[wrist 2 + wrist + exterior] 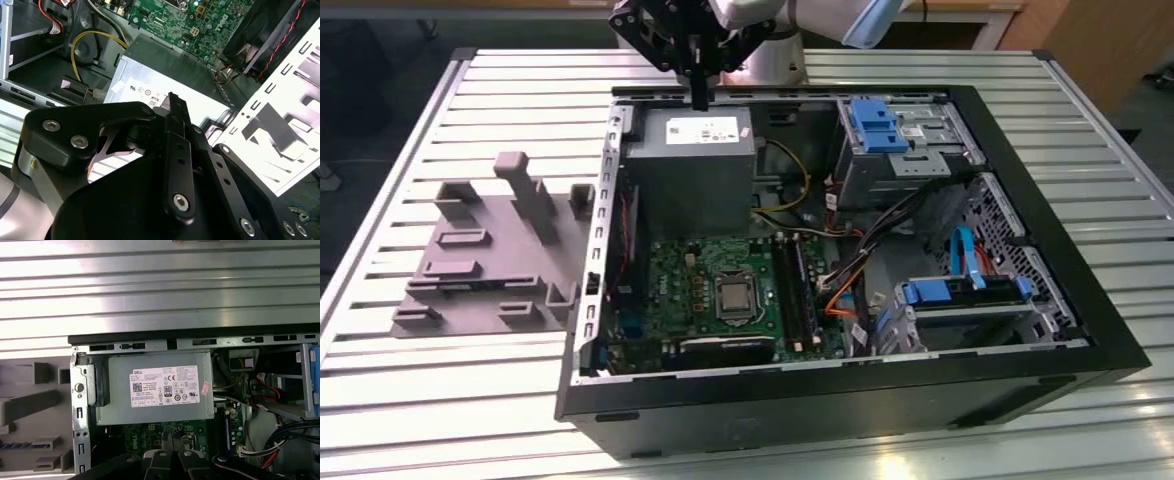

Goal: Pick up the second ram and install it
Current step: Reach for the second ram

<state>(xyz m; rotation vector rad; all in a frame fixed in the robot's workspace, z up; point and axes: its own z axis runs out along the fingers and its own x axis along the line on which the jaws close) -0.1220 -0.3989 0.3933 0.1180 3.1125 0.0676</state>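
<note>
My gripper (700, 100) hangs over the rear wall of the open computer case (1067, 330), just above the grey power supply (690, 165). Its black fingers (172, 102) are pressed together into one narrow bar, and I see nothing between them. In the second wrist view the labelled power supply (155, 390) lies directly beneath the fingers. The green motherboard (707, 290) with its long black memory slots (790, 290) lies further forward in the case, well away from the gripper. The second ram stands in the grey fixture left of the case.
A grey moulded fixture (480, 250) with upright posts stands on the slatted metal table (454, 400) at the exterior view's left of the case. Blue drive caddies (874, 125), orange and yellow cables (847, 300) and the case walls crowd the exterior view's right.
</note>
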